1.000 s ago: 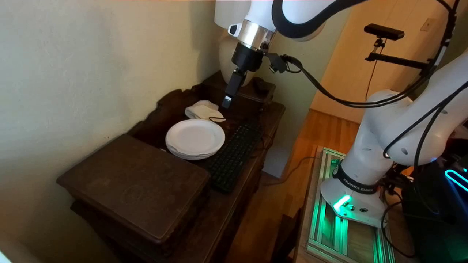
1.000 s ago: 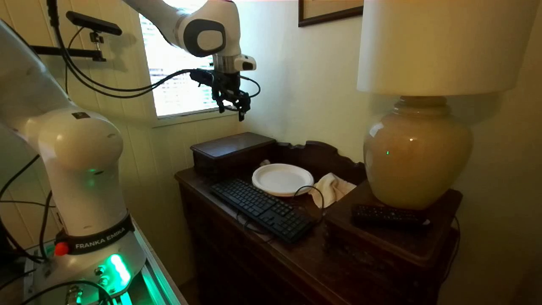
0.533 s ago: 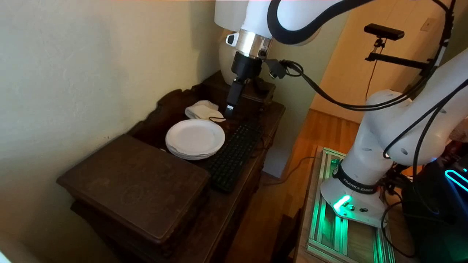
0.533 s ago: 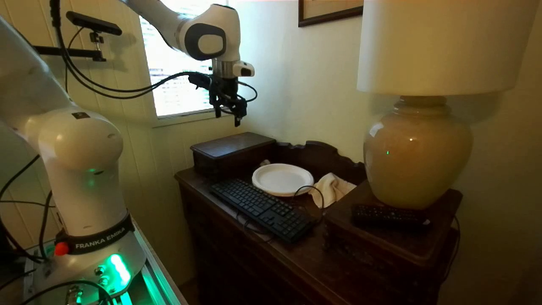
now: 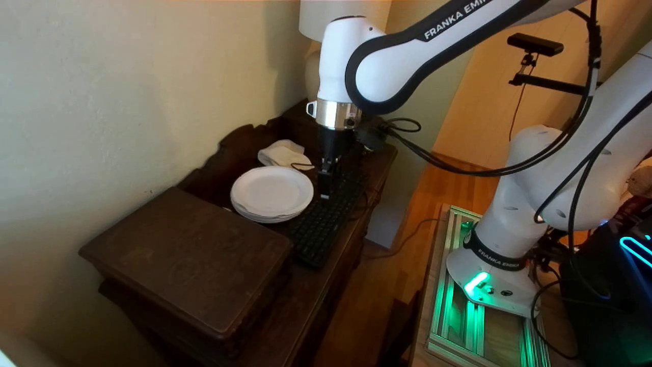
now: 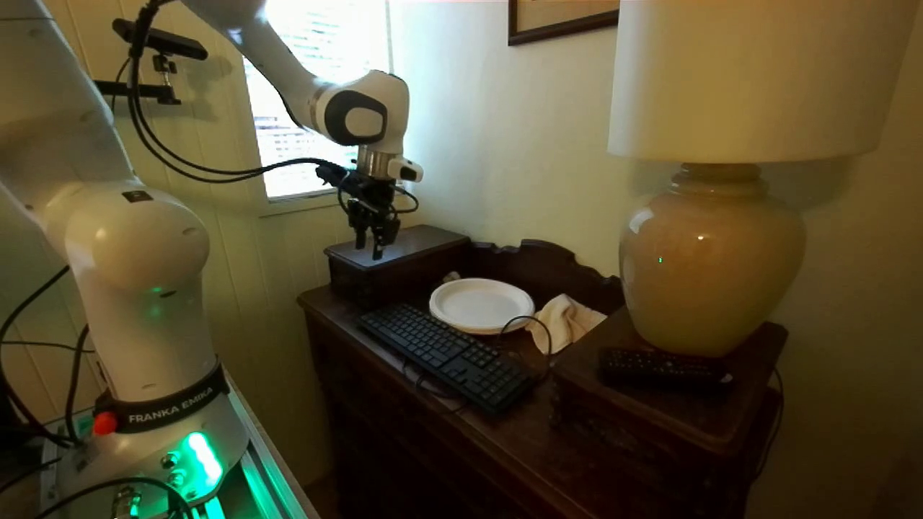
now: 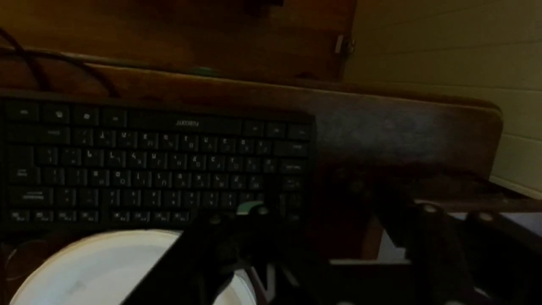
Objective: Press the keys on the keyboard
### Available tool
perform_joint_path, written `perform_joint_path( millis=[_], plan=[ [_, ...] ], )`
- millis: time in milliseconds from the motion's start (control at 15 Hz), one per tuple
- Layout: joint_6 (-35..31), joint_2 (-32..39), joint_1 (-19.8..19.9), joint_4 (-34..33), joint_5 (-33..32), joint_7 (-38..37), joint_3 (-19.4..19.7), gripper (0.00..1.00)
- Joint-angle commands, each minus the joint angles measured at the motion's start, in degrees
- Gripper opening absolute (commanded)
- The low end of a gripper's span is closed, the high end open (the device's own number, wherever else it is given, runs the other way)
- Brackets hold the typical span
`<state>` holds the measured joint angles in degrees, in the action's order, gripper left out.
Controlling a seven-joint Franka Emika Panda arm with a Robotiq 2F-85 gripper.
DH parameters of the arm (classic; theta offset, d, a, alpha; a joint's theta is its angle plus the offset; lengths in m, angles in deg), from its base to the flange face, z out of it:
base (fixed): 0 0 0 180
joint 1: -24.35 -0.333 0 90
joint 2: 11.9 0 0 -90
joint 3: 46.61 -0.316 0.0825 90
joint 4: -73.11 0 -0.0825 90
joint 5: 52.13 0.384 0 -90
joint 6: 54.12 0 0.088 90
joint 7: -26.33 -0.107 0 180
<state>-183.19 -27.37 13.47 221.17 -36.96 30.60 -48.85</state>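
The black keyboard (image 5: pixel 318 229) lies on the dark dresser top in both exterior views (image 6: pixel 447 353). In the wrist view the keyboard (image 7: pixel 186 123) fills the left half, upside down, and its rows of dark keys (image 7: pixel 182 163) carry pale letters. My gripper (image 6: pixel 368 250) hangs above the keyboard with a visible gap below it, pointing down. In an exterior view it (image 5: pixel 324 196) overlaps the keyboard's upper middle. In the wrist view the dark fingers (image 7: pixel 313 182) stand apart with nothing between them; the left one covers some keys near the keyboard's right end.
A stack of white plates (image 5: pixel 271 191) touches or nearly touches the keyboard's wall-side edge. A pale cloth (image 6: pixel 566 321) and a looped cable lie beside it. Raised wooden boxes (image 5: pixel 188 250) flank both ends. A lamp (image 6: pixel 714 274) and a remote (image 6: pixel 663 366) stand on one.
My gripper has come down toward the keyboard and tilted more upright. In an exterior view its fingers look closer together; turning or closing, I cannot tell. The keyboard and plates have not moved.
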Motion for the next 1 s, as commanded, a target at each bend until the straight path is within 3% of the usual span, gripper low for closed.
perform_joint_path(
  millis=[0, 200, 333, 400, 467, 533, 933],
  plan=[
    [-4.4, 5.1, 1.1, 0.8, 0.0, -3.0, -2.0, 0.3],
    [-7.5, 8.8, 1.3, 0.8, -1.0, -6.2, -3.0, 0.09],
    [-11.9, 11.5, 1.2, 0.7, -0.7, -7.2, -3.5, 0.02],
    [-14.6, 12.7, 0.9, 0.7, 1.0, -5.6, -3.5, 0.0],
    [-10.8, 10.5, 1.3, 0.7, 0.0, -5.3, -3.4, 0.06],
    [-12.5, 11.6, 1.3, 0.7, 0.0, -5.3, -3.5, 0.01],
    [-15.2, 15.5, 1.2, 0.2, -0.1, -6.5, -3.9, 0.02]
  ],
)
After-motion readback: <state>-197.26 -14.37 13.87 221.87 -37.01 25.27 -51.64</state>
